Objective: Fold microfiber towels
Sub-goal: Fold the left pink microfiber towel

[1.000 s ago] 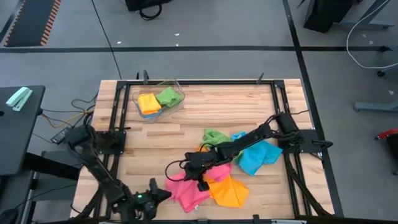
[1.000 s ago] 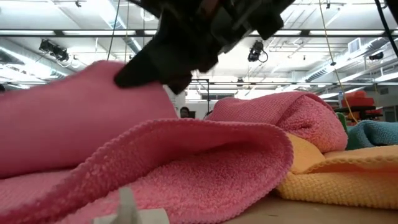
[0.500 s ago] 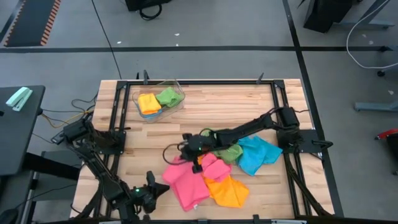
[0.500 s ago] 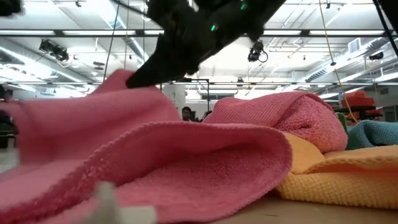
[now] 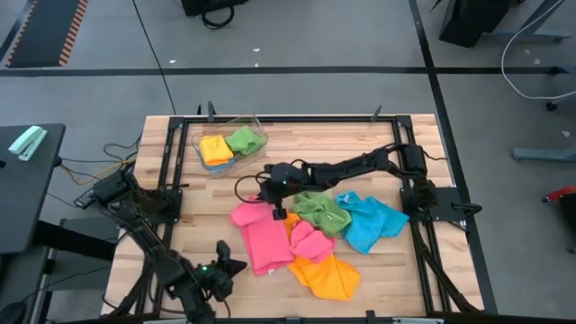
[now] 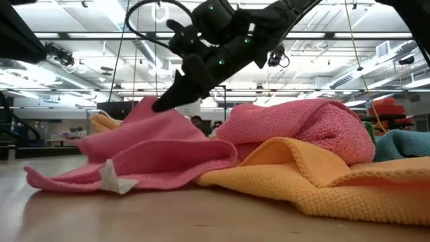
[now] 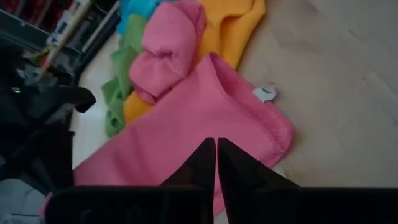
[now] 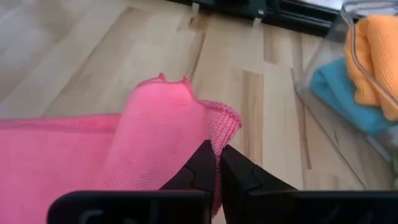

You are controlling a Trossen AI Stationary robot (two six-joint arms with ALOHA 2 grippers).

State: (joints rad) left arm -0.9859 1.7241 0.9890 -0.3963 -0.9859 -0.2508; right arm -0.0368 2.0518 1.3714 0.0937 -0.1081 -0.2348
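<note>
Holding the left gripper (image 5: 236, 267) closed on nothing near the table's (image 5: 378, 270) front edge, just beside the pink towel's (image 5: 256, 237) near end. I'm pinching that towel's far corner in the right gripper (image 5: 276, 212), fingers closed on it. Its long axis is running front to back, so I'm judging the fold goes toward the left arm. Behind it, the clear bin (image 5: 229, 144) near the back-left corner is holding an orange and a green towel. Remaining towels are heaped to the right.
</note>
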